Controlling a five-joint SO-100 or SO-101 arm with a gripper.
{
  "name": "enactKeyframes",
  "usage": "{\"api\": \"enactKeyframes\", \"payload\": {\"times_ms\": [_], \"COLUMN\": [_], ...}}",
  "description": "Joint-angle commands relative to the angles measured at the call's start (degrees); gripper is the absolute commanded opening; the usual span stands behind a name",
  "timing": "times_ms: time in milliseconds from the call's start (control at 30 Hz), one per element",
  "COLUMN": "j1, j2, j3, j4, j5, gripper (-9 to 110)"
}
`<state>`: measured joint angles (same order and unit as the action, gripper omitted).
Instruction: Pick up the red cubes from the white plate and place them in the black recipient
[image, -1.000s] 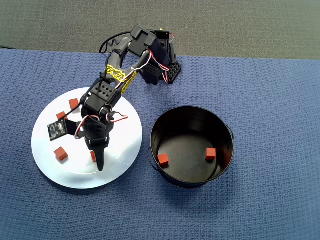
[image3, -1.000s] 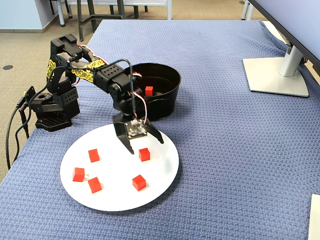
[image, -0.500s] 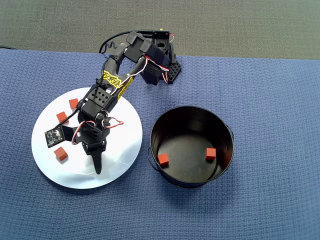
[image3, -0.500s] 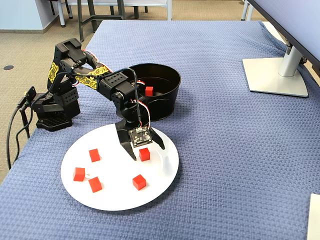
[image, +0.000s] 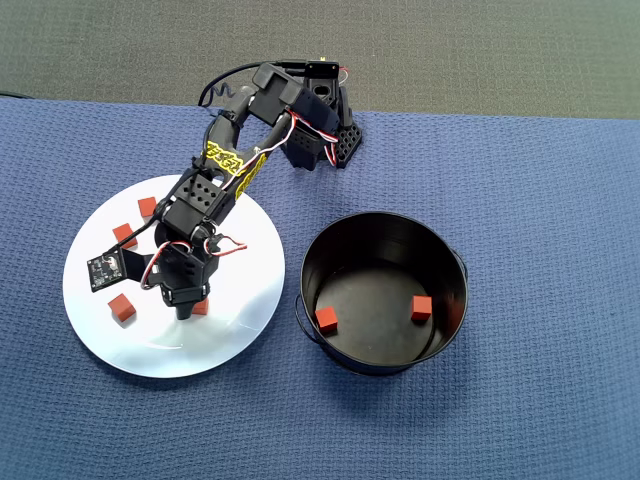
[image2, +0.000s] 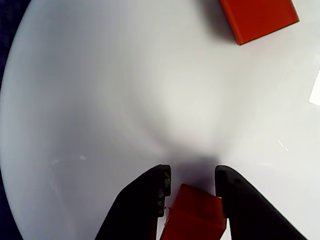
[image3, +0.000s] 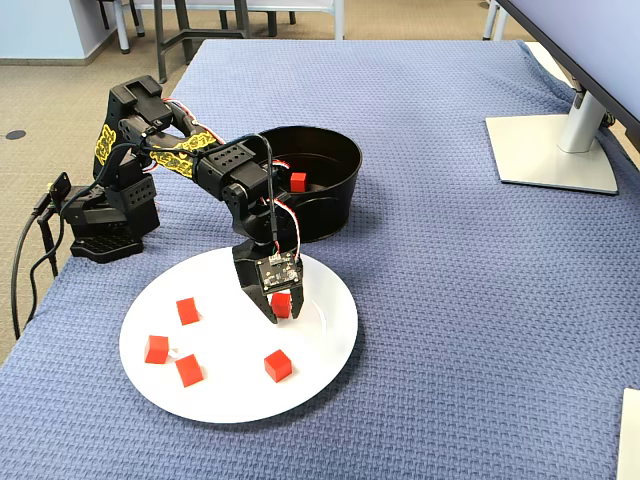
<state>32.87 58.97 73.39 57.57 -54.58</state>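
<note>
On the white plate (image3: 330, 345), my fingers (image2: 192, 182) clamp one red cube (image2: 196, 217) at its sides, the cube resting on the plate surface. Four further cubes lie on the plate to the left in the fixed view. Two cubes sit inside the black recipient (image: 455, 265), right of the plate on the bench (image: 560, 200) in the overhead view.

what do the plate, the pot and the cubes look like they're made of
White plate: glossy, likely ceramic or melamine; it shows soft reflections. Black pot: shiny walls with sheen, probably coated metal. Red cubes: matte, sharp-edged, no shine; painted wood or plastic, cannot tell which.
</note>
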Motion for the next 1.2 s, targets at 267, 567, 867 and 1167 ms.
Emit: {"api": "enactKeyframes", "payload": {"times_ms": [267, 567, 867, 1167], "j1": [1.0, 1.2, 2.6, 0.3], "j2": [8.4, 9.6, 9.8, 9.4], "j3": [-1.4, -3.5, 0.1, 5.9], "j4": [2.6, 8.7, 6.0, 3.2], "j5": [-0.4, -1.8, -1.7, 3.0], "gripper": [25, 36, 34, 30]}}
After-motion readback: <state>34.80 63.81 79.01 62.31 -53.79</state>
